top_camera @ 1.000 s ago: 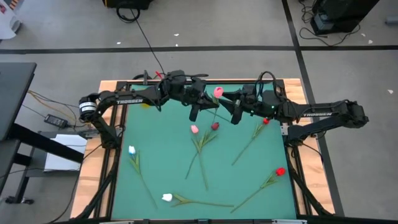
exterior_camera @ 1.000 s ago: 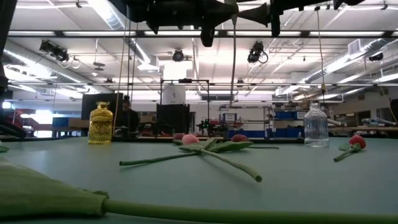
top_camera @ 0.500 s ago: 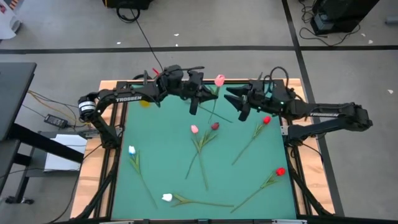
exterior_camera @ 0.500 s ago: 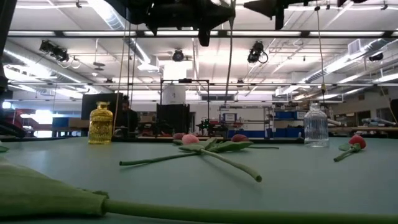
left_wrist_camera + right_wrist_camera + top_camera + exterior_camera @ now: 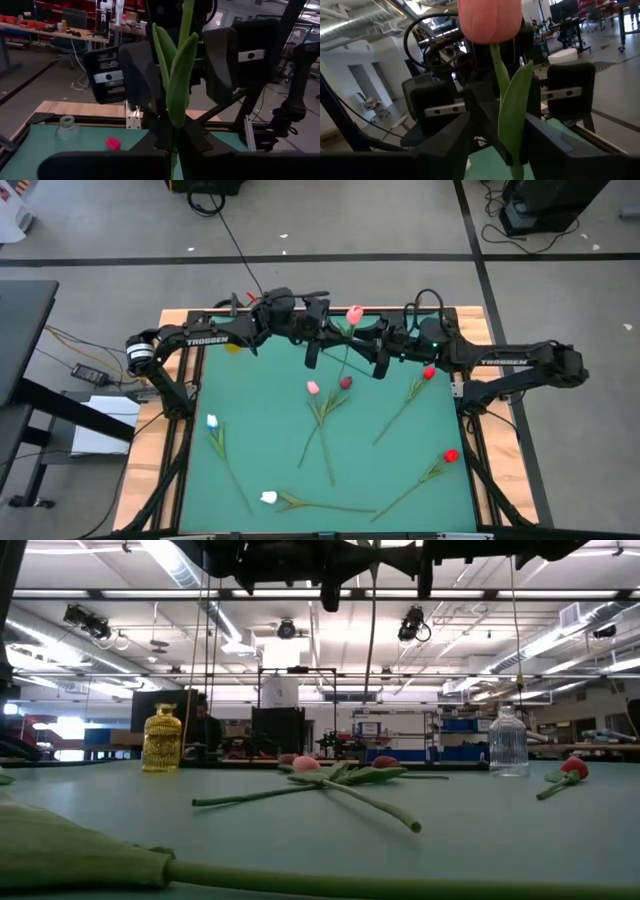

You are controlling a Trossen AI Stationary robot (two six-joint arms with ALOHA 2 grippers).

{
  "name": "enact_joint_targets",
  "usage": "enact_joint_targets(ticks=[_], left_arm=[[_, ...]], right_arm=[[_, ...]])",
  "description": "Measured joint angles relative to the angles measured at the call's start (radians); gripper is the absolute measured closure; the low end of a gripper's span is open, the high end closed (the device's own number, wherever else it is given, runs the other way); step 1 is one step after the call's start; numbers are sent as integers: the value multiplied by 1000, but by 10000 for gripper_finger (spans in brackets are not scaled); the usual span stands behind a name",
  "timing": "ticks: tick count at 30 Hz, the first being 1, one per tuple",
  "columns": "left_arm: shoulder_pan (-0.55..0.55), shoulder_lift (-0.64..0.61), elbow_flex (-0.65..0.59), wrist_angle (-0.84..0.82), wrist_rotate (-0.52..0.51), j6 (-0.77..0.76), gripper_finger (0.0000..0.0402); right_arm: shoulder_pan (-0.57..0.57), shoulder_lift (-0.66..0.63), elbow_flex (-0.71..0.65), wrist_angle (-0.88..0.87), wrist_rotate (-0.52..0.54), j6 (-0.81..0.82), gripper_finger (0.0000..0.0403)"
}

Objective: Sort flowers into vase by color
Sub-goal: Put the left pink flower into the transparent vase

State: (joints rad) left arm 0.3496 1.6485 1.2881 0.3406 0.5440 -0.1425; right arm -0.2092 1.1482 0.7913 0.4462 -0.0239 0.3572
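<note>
Overhead, green table mat, bright workshop behind, strewn tulips

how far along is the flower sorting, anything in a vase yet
Nothing looks done: the yellow vase and clear vase both appear empty. In hand: the left gripper is shut on a pink tulip held above the table, with the right gripper open around its stem. Left: seven tulips lying on the green mat.
</note>
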Motion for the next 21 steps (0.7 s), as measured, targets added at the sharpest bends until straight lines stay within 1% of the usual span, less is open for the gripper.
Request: enact_joint_targets(ticks=[4, 9, 10, 13, 16, 21], left_arm=[[0, 0, 0, -4, 1, 0, 381], [-1, 0, 0, 0, 0, 0, 368], [-1, 0, 0, 0, -1, 0, 363], [1, 0, 0, -1, -9, 34, 338], [12, -21, -2, -23, -9, 47, 299], [57, -88, -2, -168, -8, 60, 228]], right_arm=[[-13, 35, 27, 2, -23, 23, 281], [-16, 45, 42, -1, -19, 13, 380], [-16, 43, 42, -4, -13, 5, 387], [-13, 24, 42, -34, 38, -21, 388], [-2, -10, 42, -94, 105, -99, 391], [39, -82, 43, -190, 299, -236, 391]])
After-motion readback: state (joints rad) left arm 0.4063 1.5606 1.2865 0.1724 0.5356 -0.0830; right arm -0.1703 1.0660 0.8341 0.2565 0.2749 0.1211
